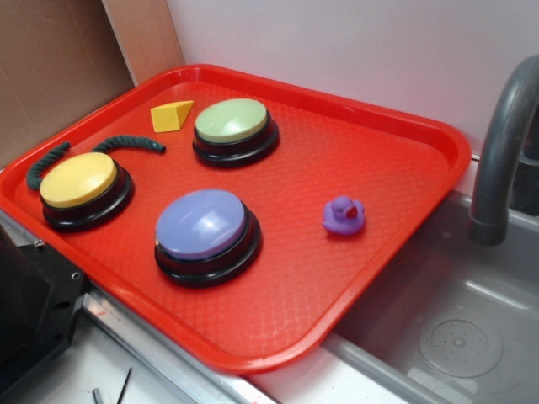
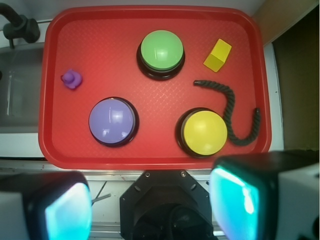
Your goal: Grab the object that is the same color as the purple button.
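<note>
Duck (image 1: 344, 215), purple, loose on tray (image 1: 396, 126), well apart from purple button (image 1: 202, 224).
Ungrasped; gripper (image 2: 150, 205) held high, jaws spread wide, empty; approach and grasp outstanding.

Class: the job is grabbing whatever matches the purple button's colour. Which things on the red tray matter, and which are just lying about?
Matter: purple duck, purple button, gripper.

Lying about: green button, yellow button, yellow wedge, dark rope.

Black gripper (image 2: 155, 210) (cyan-lit pads (image 2: 240, 202))
</note>
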Controlling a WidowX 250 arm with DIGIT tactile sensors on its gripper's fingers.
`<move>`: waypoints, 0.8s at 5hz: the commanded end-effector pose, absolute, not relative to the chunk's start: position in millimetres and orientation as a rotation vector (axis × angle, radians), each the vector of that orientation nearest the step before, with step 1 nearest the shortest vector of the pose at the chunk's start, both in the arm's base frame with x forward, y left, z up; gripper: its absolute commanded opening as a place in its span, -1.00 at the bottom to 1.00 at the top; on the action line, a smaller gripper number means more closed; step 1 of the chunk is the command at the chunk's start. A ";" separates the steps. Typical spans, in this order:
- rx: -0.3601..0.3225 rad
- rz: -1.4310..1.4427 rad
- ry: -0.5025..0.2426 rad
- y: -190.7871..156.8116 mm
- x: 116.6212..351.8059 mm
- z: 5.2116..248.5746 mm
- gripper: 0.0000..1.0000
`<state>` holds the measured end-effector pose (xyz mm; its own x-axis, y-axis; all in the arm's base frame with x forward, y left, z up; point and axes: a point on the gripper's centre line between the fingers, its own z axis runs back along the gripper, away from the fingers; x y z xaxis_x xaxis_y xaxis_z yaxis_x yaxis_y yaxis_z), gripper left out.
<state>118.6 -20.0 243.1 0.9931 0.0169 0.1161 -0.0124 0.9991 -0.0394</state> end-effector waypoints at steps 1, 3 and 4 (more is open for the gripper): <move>-0.039 0.015 -0.117 -20.0 118.6 243.1 1.00; -0.068 -0.486 -0.198 -125.4 206.1 178.1 1.00; -0.058 -0.739 -0.216 -153.1 200.9 153.6 1.00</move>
<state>209.1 -145.2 144.3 0.7235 -0.6667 0.1791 0.6764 0.7365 0.0097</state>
